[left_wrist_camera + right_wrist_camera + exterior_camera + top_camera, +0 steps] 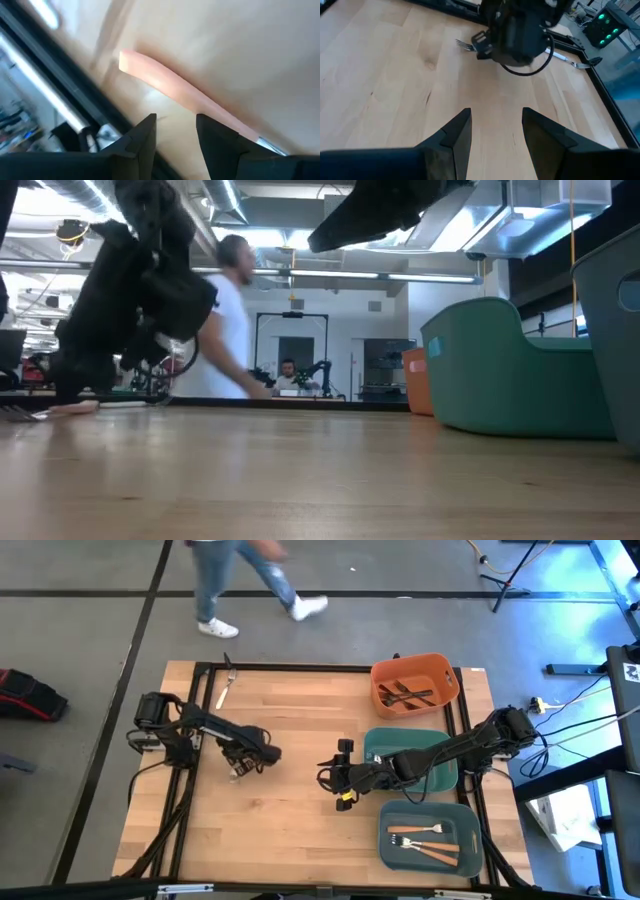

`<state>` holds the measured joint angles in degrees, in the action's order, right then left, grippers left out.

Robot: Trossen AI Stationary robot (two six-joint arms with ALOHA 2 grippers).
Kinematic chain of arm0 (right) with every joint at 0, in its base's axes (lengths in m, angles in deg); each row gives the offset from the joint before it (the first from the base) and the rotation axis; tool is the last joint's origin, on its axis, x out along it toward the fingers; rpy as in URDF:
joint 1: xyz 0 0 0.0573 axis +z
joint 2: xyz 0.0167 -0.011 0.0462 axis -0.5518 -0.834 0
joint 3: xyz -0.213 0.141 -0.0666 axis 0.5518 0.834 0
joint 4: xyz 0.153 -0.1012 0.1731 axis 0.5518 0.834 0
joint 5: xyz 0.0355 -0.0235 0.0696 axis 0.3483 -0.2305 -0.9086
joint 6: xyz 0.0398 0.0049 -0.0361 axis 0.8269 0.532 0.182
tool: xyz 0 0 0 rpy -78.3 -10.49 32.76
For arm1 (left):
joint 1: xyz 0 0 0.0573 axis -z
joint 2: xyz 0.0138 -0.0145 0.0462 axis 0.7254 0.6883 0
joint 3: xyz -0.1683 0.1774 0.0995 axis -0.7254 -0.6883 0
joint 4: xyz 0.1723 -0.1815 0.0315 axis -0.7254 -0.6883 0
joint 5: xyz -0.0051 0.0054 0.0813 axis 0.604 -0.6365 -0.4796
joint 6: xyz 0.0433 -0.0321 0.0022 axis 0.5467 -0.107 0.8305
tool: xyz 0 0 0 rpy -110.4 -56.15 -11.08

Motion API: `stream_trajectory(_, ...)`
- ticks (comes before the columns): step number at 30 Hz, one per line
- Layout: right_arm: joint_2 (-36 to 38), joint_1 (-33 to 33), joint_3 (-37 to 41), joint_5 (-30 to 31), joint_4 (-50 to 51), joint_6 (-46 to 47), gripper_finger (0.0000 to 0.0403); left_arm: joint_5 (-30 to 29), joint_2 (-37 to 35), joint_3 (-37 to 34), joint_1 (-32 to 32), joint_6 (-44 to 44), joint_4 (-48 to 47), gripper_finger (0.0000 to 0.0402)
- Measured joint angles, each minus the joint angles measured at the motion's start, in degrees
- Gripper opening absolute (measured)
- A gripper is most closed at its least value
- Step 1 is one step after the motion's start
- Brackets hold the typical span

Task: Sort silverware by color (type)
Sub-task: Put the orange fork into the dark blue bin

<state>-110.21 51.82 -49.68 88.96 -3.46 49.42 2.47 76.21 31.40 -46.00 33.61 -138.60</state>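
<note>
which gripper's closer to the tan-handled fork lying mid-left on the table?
Left. The left gripper sits right over the fork, open fingers by its tan handle. The right gripper, open and empty, is off toward the table's middle, beside the bins.

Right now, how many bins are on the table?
3, down the table's right side in the high view: the orange bin topmost, the green bin in the middle, partly under the right arm, the grey-blue bin lowest.
</note>
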Motion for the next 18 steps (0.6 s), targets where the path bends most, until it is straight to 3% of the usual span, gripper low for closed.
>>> stream_trajectory(7, 0.0, 0.0, 0.0, 0.1, 0.2, 0.0, 0.0161, 0.7, 0.0, 6.9, 8.0, -6.7, -2.6, 0.0137)
stream_trajectory(11, 0.0, 0.0, 0.0, 0.1, 1.0, 0.1, 0.0161, -4.8, -0.8, 9.6, 12.6, -14.4, -7.2, 0.0137)
stream_trajectory(18, 0.0, 0.0, 0.0, 0.1, 2.7, 0.8, 0.0161, -8.4, -8.0, 4.9, 19.8, -27.6, -5.4, 0.0137)
